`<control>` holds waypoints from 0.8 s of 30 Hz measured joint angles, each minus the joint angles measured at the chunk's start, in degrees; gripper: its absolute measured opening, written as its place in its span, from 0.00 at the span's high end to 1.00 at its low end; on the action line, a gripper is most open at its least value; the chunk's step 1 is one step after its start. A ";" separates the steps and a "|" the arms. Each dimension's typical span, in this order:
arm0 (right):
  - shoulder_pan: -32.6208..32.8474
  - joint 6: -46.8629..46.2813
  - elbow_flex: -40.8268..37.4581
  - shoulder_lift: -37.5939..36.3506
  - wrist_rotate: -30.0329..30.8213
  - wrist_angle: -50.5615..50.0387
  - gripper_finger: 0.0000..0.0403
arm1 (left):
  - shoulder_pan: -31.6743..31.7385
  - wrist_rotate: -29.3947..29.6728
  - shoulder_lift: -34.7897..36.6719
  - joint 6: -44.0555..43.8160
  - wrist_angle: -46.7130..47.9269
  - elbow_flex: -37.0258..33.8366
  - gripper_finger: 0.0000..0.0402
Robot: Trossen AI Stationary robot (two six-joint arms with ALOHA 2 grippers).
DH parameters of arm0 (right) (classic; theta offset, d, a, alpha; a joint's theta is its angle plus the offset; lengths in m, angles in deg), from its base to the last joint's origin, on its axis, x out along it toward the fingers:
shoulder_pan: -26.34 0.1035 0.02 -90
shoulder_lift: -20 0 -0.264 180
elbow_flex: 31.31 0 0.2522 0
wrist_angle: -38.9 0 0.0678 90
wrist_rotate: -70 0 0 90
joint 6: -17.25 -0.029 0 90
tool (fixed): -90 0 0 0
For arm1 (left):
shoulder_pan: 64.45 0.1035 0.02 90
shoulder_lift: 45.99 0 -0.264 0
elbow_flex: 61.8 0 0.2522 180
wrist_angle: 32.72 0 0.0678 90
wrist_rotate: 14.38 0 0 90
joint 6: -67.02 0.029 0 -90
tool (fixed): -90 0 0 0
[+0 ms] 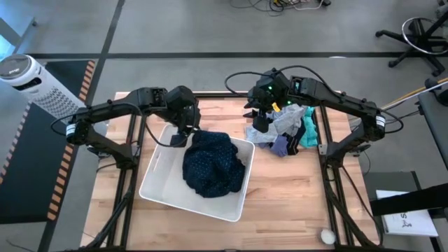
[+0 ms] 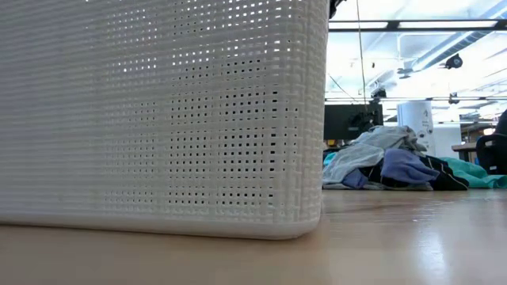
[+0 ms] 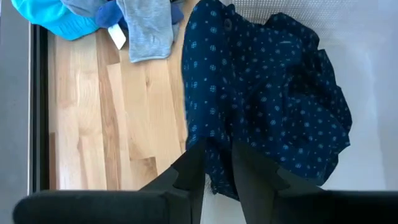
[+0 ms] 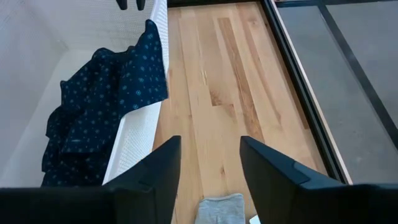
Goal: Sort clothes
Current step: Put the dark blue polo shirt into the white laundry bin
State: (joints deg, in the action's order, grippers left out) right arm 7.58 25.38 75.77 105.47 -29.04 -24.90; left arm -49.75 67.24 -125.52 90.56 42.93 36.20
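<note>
A large navy dotted garment [image 1: 213, 164] lies heaped in the white bin [image 1: 164, 185], and one flap [image 4: 152, 62] hangs over the bin's far rim. My left gripper [image 3: 217, 171] hovers above the bin's far left corner, its fingers a narrow gap apart, with the navy cloth [image 3: 267, 93] below them and nothing between them. The other clothes, grey [image 2: 364, 150], lavender [image 2: 404, 166], black [image 2: 444, 178] and teal [image 2: 471, 172], lie in a pile [image 1: 290, 129] on the table at the far right. My right gripper [image 4: 210, 162] stands open above the pile's left side, over a grey piece [image 4: 221, 208].
Bare wooden tabletop [image 1: 280, 189] lies between the bin and the table's right rail. A small white ball [image 1: 327, 236] sits near the front right corner. In the low view the bin's perforated wall [image 2: 158, 119] fills the picture's left. A white tower fan [image 1: 28, 77] stands off the table's left.
</note>
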 joint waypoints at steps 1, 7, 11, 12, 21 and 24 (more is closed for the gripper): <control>0.01 0.14 0.00 0.00 0.00 0.00 0.61 | -0.01 0.86 0.00 0.38 0.02 -0.41 0.83; 0.01 0.48 0.00 0.00 0.01 0.00 0.59 | 0.02 1.97 -0.09 1.66 -1.33 -2.89 0.80; -0.01 0.71 0.00 0.00 0.02 0.09 0.61 | 0.02 2.96 -0.13 2.58 -3.73 -3.99 0.79; 0.01 0.71 -0.02 0.00 0.00 0.11 0.62 | 0.02 3.08 -0.13 2.90 -4.01 -4.15 0.79; -0.01 0.92 -0.02 0.00 0.02 0.24 0.76 | 0.02 3.44 -0.13 4.27 -5.09 -4.82 0.99; -0.01 1.10 -0.02 0.00 0.02 0.24 0.82 | 0.02 3.44 -0.13 4.29 -5.29 -4.82 0.99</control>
State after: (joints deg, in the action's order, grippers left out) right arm 7.57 26.48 75.75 105.47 -29.02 -24.66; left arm -49.73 70.67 -125.65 94.85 37.63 31.38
